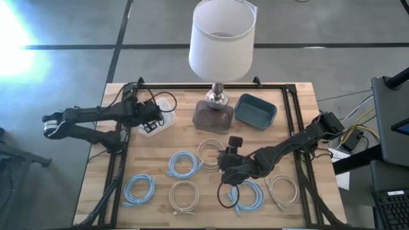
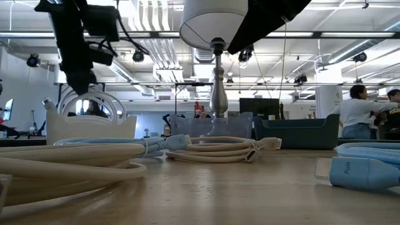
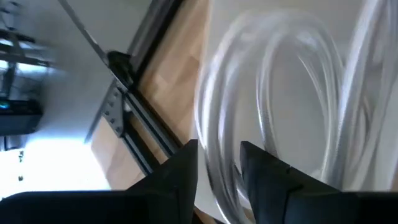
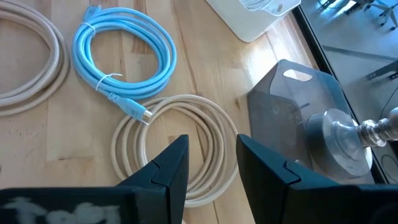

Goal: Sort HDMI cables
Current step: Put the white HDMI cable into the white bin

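A: How are the arms posed?

B: In the high view the left arm is stretched from the left edge toward a white bin [image 1: 158,119] in the upper left of the table. The left gripper [image 1: 152,116] is held over that bin, its fingers [image 3: 180,180] slightly apart with a strand of the white coils [image 3: 273,118] between them; a grip cannot be confirmed. The right arm is reached from the right edge to centre frame. The right gripper [image 1: 228,161] is poised above a beige coil [image 4: 180,146], fingers [image 4: 163,171] apart, nothing held.

A: What is shown by one view only?

B: White coils in the bin are seen clearly only in the left wrist and low views. Only in the high view is the whole table laid out: a lamp [image 1: 221,48], a clear grey bin [image 1: 213,117] and a blue bin [image 1: 255,110] at upper centre.

A: How many cables are counted?

B: On the wood [image 1: 300,108], lower half of the high view, three light-blue coils [image 1: 185,163] and three beige ones are counted. The white ones in the bin cannot be counted.
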Available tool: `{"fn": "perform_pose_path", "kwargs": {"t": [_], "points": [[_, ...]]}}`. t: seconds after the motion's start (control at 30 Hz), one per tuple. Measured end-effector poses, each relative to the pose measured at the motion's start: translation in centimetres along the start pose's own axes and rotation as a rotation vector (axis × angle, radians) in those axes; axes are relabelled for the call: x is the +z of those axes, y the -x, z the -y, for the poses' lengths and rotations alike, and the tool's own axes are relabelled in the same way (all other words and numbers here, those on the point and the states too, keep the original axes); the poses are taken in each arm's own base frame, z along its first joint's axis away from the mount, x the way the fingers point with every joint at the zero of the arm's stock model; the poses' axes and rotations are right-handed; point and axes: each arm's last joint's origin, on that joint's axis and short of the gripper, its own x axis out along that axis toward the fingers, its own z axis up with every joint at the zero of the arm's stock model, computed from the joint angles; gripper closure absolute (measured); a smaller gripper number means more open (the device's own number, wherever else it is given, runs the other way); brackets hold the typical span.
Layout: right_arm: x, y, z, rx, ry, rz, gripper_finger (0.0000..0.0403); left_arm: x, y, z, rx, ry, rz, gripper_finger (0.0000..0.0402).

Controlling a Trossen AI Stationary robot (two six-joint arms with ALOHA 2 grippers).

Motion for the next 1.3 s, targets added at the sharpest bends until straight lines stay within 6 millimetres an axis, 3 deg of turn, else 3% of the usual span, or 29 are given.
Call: {"fn": "perform_pose_path", "kwargs": {"t": [0.23,0.4,0.57,0.77,0.83,1.0,1.3], "points": [[0.0,0.0,0.0,0.001,0.000,0.000,0.0275,1.3,2.6,-1.8,0.002,0.033,0.049,0.0287],[0.0,0.0,0.0,0.000,0.003,-0.001,0.0275,1.7,4.0,-2.4,-0.152,0.074,0.073,0.0289],[0.0,0.0,0.0,-0.001,0.003,-0.001,0.0275,1.5,4.3,-2.4,-0.233,0.067,0.067,0.0299],[0.0,0.0,0.1,-0.001,0.003,-0.001,0.0275,1.4,2.9,-0.4,-0.471,-0.020,0.074,0.0327],[0.0,0.0,0.0,-0.001,0.003,-0.001,0.0275,1.1,2.0,0.2,-0.438,-0.024,0.064,0.0340],[0.0,0.0,0.0,-0.001,0.003,-0.001,0.0275,0.2,0.3,-0.3,-0.123,-0.009,0.035,0.0370],[0.0,0.0,0.0,0.000,-0.009,0.000,0.0275,0.3,0.3,-0.6,-0.148,0.025,0.036,0.0398]]}}
